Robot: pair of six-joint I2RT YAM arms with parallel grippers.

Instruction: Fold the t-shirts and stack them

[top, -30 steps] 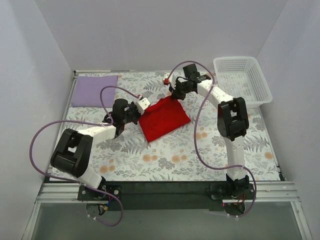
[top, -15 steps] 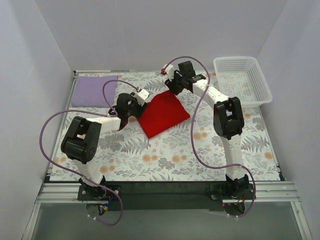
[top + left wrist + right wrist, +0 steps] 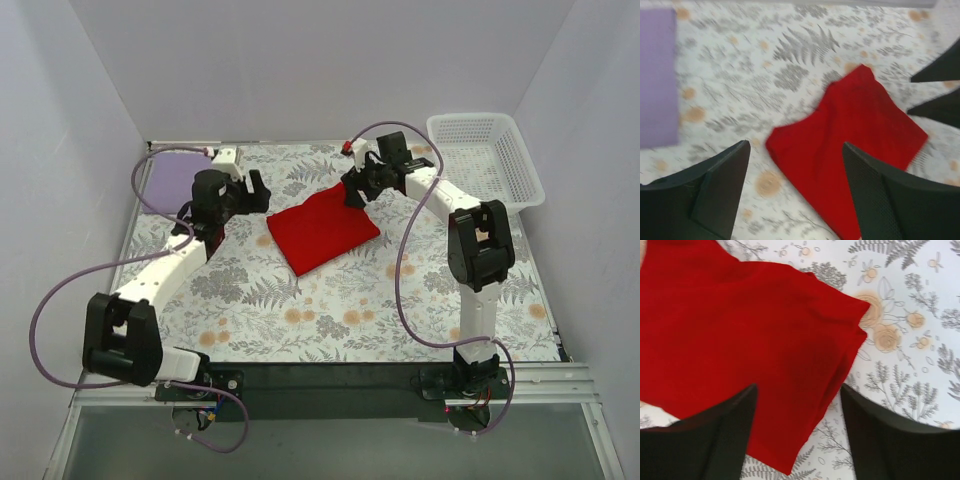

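The white lattice basket [image 3: 472,118] stands at the upper right of the top view, on the far right corner of the tabletop [image 3: 330,310]. Both t-shirts lie outside it, on the flowered cloth.

The red t-shirt [image 3: 322,228] is a folded, tilted rectangle near the middle of the frame, flat on the tabletop. The lavender t-shirt [image 3: 168,182] lies at the upper left, well apart from the red one and partly covered by the left arm.

The left hand [image 3: 262,192] sits just left of the red t-shirt, its fingers spread and pinching nothing. In its wrist view, the left hand [image 3: 796,147] frames the red t-shirt [image 3: 855,150], with the lavender t-shirt [image 3: 657,75] at the left edge. The right hand [image 3: 354,192] is at the red t-shirt's far corner, also spread with nothing between its fingers. Its own view shows the right hand [image 3: 799,387] above the red t-shirt [image 3: 740,325] (whether the tips touch the cloth cannot be told).

A second ago both hands were closed on separate corners of the red t-shirt, the right one holding its far corner raised. Since then both have let go and the cloth has settled flat. The left arm has swung up and to the left, across the lavender t-shirt's near edge.
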